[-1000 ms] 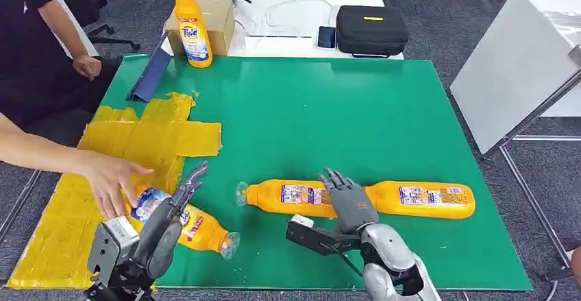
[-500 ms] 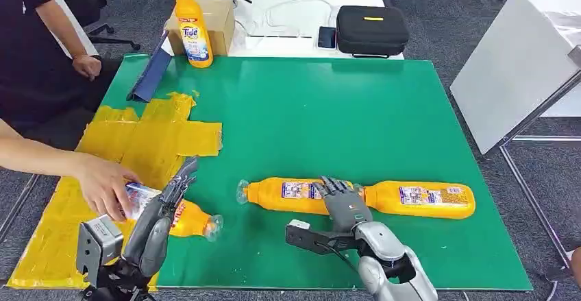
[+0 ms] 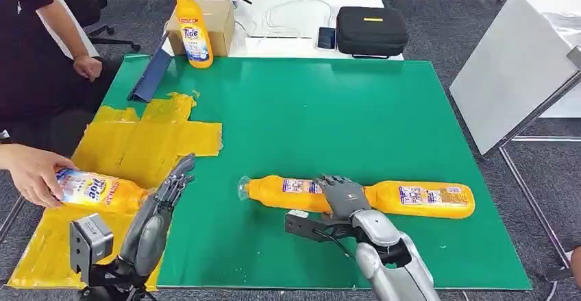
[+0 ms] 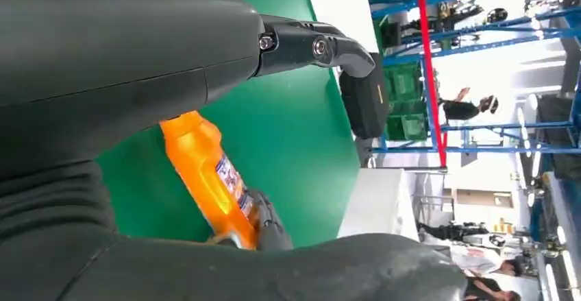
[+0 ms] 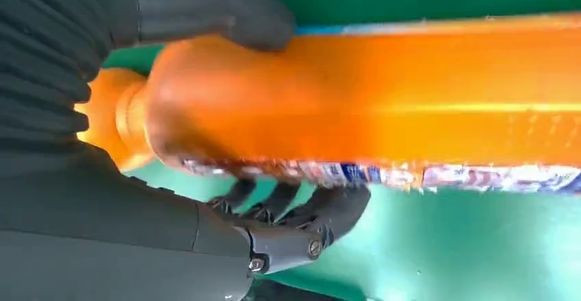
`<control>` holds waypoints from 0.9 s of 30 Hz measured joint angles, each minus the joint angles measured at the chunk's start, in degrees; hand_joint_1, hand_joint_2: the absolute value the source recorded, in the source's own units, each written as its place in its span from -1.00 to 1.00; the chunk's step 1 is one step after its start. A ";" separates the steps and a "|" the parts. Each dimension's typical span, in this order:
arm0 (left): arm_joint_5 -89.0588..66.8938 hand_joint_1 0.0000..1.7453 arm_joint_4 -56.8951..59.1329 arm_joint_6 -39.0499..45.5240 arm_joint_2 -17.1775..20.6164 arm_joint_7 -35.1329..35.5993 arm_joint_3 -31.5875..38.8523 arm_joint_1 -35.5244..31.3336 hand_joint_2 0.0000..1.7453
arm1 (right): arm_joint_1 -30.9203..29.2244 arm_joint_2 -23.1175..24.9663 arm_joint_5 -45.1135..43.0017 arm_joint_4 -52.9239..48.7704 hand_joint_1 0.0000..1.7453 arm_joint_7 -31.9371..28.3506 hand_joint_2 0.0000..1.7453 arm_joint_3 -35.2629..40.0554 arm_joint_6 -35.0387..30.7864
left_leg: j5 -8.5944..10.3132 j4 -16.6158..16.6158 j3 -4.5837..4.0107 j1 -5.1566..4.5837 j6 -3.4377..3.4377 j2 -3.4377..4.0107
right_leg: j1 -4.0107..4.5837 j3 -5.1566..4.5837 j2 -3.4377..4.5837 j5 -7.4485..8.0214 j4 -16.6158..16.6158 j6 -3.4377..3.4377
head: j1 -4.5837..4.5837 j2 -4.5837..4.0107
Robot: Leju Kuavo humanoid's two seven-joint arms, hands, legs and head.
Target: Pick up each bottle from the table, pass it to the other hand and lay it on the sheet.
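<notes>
Bottles lie end to end on the near part of the green tabletop (image 3: 356, 109): a long orange plastic bottle with a printed label (image 3: 291, 193) with its clear cap pointing left, and a second orange bottle of the same kind (image 3: 421, 199) just right of it. The right hand (image 3: 344, 195) rests over the spot where the two meet. In the right wrist view its thumb lies over the top of the orange body (image 5: 356, 102) near the base and its dark fingers (image 5: 301, 201) curl under the label side, so the hand is grasping that bottle, which seems not yet lifted off the tabletop. Gripping near the base end probably leaves the long body free for the other hand to take at the handover.

The left hand (image 3: 161, 212) waits at the near left with fingers straight and spread, holding nothing, beside the yellow sheet (image 3: 147, 140) that covers the left side of the tabletop. Over the sheet's near left part, a person's hand (image 3: 34, 174) holds a third orange bottle with a blue and white label (image 3: 99, 191) on its side, apparently taking it away or setting it in place; I cannot tell which.

At the far edge, an upright orange bottle (image 3: 192, 30) stands against a brown cardboard box (image 3: 218, 20); whether the box holds anything is hidden. A closed black zip case (image 3: 371, 30) sits on the white table beyond.
</notes>
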 measured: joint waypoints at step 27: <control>2.97 -1.00 -0.02 -0.81 -1.46 -0.74 1.66 0.56 -1.00 | 2.67 -0.02 4.20 0.07 -1.00 1.79 1.00 -0.22 3.78 | 0.01 -0.01 0.31 0.01 0.03 0.13 | 0.00 0.22 0.02 0.11 -0.02 -0.13 | 0.00 0.00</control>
